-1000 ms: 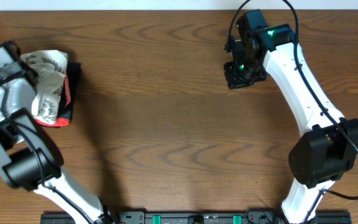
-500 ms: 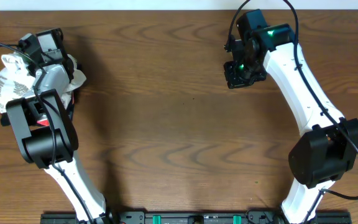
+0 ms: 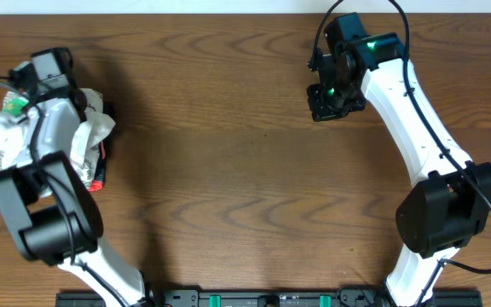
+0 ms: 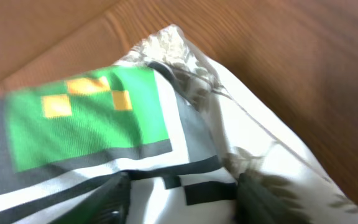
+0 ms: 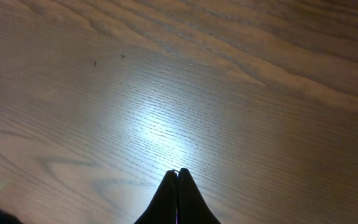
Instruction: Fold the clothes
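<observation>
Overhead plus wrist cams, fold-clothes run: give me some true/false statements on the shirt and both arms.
1. The T-shirt carries a green print with yellow squares. True.
2. The right fingers are shut with nothing between them. True.
3. The right gripper hangs over the T-shirt. False: it is over bare table, on the opposite side from the shirt.
4. The T-shirt lies spread flat mid-table. False: it is bunched at the left edge under the left arm.
5. The left fingers are pressed together. False: they stand apart over the shirt.
</observation>
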### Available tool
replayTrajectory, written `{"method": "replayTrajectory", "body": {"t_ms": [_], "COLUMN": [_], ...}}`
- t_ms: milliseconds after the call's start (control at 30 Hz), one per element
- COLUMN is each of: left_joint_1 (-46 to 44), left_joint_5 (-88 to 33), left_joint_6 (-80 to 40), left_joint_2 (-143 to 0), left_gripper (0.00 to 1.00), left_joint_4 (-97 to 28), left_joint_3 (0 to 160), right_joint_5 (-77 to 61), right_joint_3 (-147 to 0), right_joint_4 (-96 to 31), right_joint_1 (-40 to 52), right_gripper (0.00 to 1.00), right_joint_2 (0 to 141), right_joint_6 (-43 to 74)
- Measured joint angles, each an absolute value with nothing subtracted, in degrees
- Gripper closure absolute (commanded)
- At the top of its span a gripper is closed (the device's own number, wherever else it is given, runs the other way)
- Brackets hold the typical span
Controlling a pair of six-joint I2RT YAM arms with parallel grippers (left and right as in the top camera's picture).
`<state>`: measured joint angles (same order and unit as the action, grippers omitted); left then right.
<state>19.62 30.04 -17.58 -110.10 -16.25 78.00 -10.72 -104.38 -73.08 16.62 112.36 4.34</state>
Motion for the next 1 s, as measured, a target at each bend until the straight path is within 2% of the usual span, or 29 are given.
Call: {"method": "replayTrajectory", "body": {"t_ms": [100, 467, 767, 1000], "left_joint_1": [20.8, 22.3, 29.8, 31.7], "left_joint_5": [29.7, 29.7, 28.4, 27.5], "left_joint_6": [-16.2, -15.6, -19.7, -21.0], "left_joint_2": [-106.4, -95.9, -99.0, -106.8], "left_gripper": [0.32, 0.31, 0.31, 0.31], "left_joint_4": [-17.4, -28.0, -30.8, -33.2], "left_joint_3": [77.7, 77.6, 77.5, 77.5], "right_joint_5": [-10.7, -10.7, -10.7, -10.6], "right_joint_3": [-104.4, -104.4, -104.4, -104.4], "right_joint_4": [-73.1, -73.8, -74.4, -74.4], "right_joint_1": [16.6, 16.6, 16.6, 16.6], "right_gripper": [0.99, 0.99, 0.99, 0.99], "right_joint_2": [112.4, 112.4, 112.4, 112.4], "right_joint_6": [4.3, 4.3, 4.3, 4.3]}}
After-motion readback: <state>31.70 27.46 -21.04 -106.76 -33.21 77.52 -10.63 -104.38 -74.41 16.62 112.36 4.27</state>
